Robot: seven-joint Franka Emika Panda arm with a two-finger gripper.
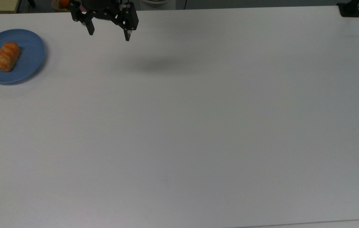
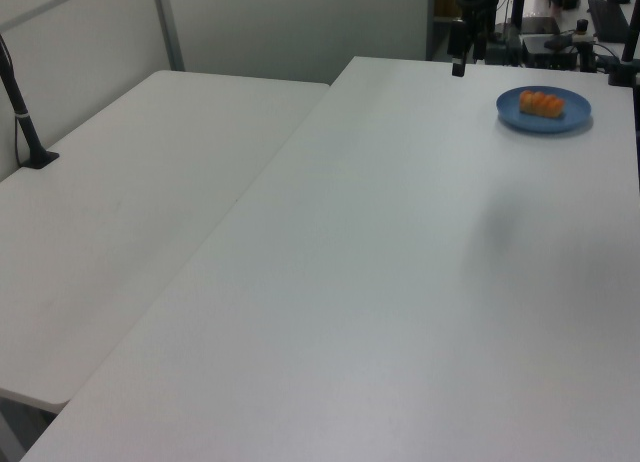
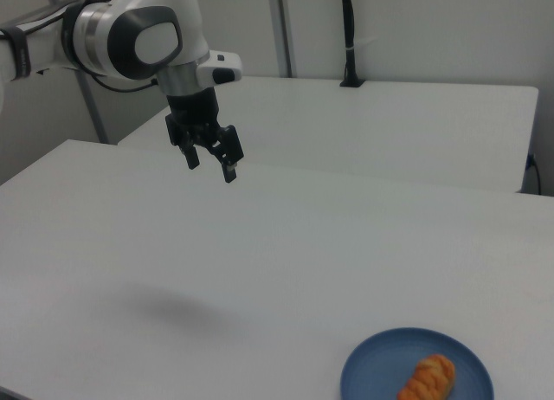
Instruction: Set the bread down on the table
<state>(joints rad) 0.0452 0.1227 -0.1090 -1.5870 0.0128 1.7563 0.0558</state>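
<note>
Golden-orange and ridged on top, the bread (image 1: 6, 56) lies on a round blue plate (image 1: 30, 60) near the top view's left edge — resting there, not on the bare white table (image 1: 198, 126) where the task wants it. It sits a little off the plate's middle, its long side running roughly toward the plate's far rim, so a grip across the narrow width looks the natural way to take it.

Well apart from the plate, the gripper (image 1: 109, 33) hangs in the air above the table, its two black fingers (image 1: 127, 34) spread wide with nothing between them. In the right view the arm (image 3: 130, 41) reaches in from the right view's left, the gripper (image 3: 210, 162) pointing down and clear of the surface; a soft shadow on the table below suggests real height.

Judging by this, the job has not begun: the spread fingers suit an approach, and the arm would need to travel over to the plate and come down around the bread. So much bare table lies around the plate that nearly any spot would do for setting it down.
</note>
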